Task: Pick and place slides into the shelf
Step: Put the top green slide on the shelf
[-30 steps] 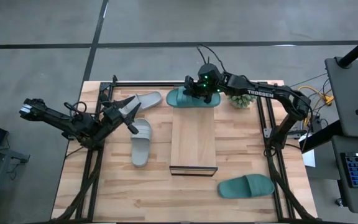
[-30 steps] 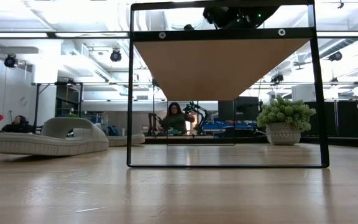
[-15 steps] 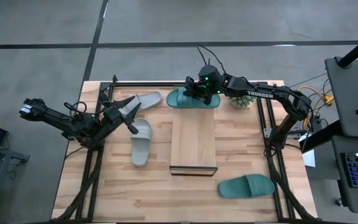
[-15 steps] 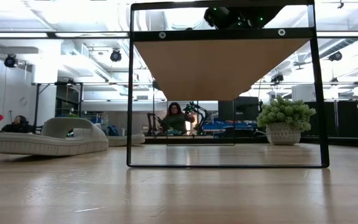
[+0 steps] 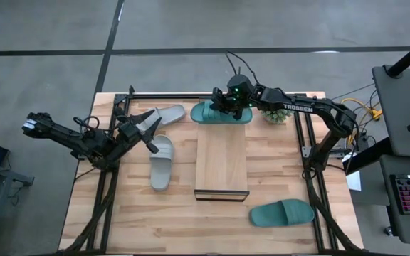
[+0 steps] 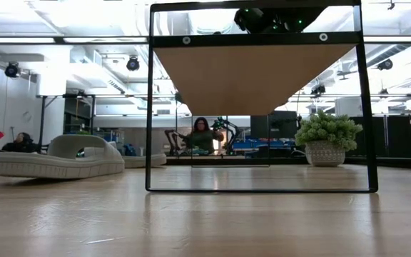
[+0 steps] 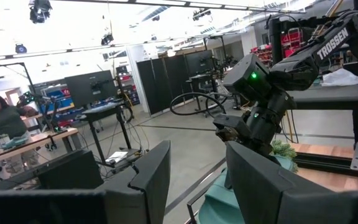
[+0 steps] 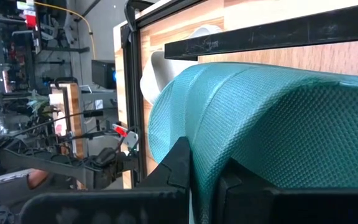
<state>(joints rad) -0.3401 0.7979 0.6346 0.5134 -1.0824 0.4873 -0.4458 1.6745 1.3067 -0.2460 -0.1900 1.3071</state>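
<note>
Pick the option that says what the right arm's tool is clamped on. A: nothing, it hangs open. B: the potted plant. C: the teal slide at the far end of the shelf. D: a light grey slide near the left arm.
C: the right wrist view shows the right tool shut on the strap of the teal slide, which the high view places at the far end of the shelf.

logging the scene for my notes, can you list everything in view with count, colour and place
grey slides: 2, light grey, one left of the shelf, one at the table's far left
teal slides: 2, dark teal, one on the table near the front right, one at the shelf's far end, held
shelf: 1, light wood, table centre
plant: 1, green, far right
person: 1, standing in the room behind
left gripper: fingers apart, empty, above the grey slides
right gripper: fingers shut on the far teal slide
</note>
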